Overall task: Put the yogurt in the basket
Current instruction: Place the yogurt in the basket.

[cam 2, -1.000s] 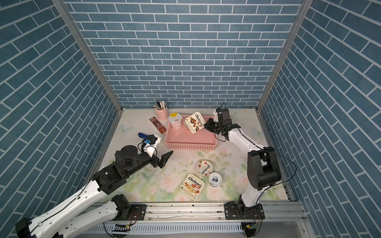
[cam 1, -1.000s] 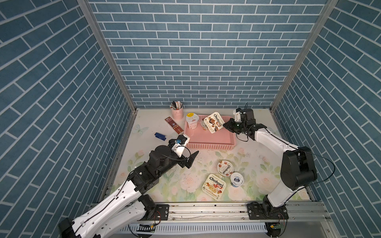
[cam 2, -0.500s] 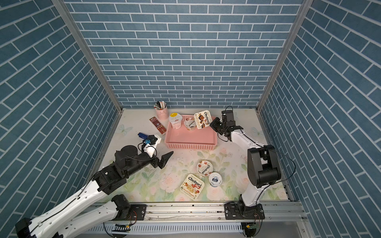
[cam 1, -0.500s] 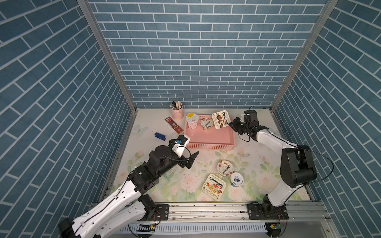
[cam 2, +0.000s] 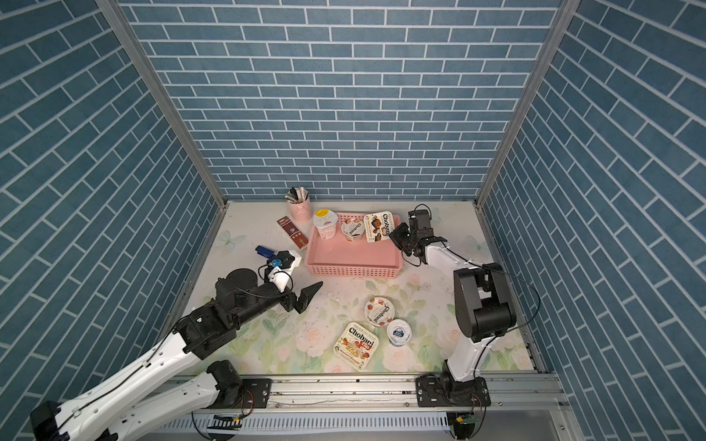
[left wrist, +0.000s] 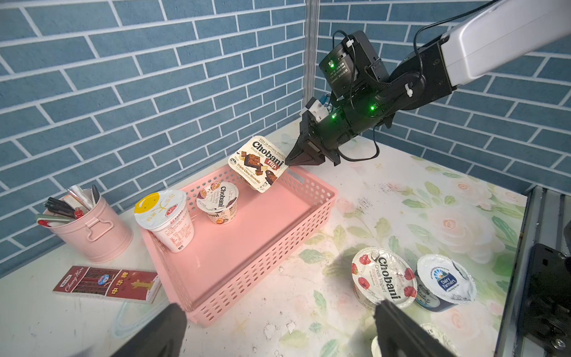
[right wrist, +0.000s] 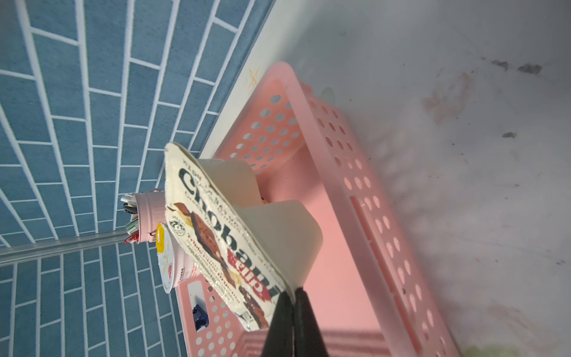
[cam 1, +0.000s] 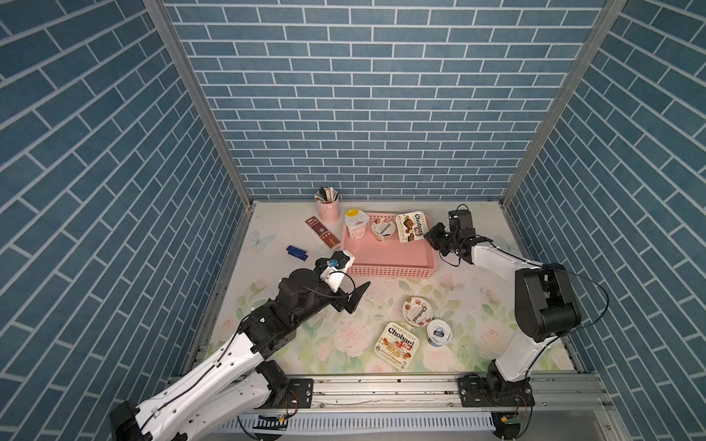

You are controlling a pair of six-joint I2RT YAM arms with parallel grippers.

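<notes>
The pink basket (cam 1: pixel 389 271) (cam 2: pixel 355 270) stands at the back of the table. In it stand a tall white yellow-topped yogurt (cam 1: pixel 356 224) and a round Chobani cup (cam 1: pixel 383 230). My right gripper (cam 1: pixel 427 236) (right wrist: pixel 292 293) is shut on the rim of a Chobani Flip cup (cam 1: pixel 410 228) (left wrist: pixel 258 163). It holds the cup tilted over the basket's far right corner. A round Chobani (cam 1: pixel 418 312), a small blue-white cup (cam 1: pixel 439 332) and a second Flip (cam 1: pixel 395 345) sit on the table in front. My left gripper (cam 1: pixel 353 299) (left wrist: pixel 278 333) hangs open and empty near the basket's front left corner.
A pink pen holder (cam 1: pixel 327 206) stands left of the basket at the back wall. A brown chocolate bar (cam 1: pixel 323 236) and a small blue object (cam 1: pixel 297 252) lie on the table to the basket's left. Brick walls close in three sides.
My right gripper has carried the Flip cup to the right, from over the basket's back middle to its far right corner. The left arm has not moved.
</notes>
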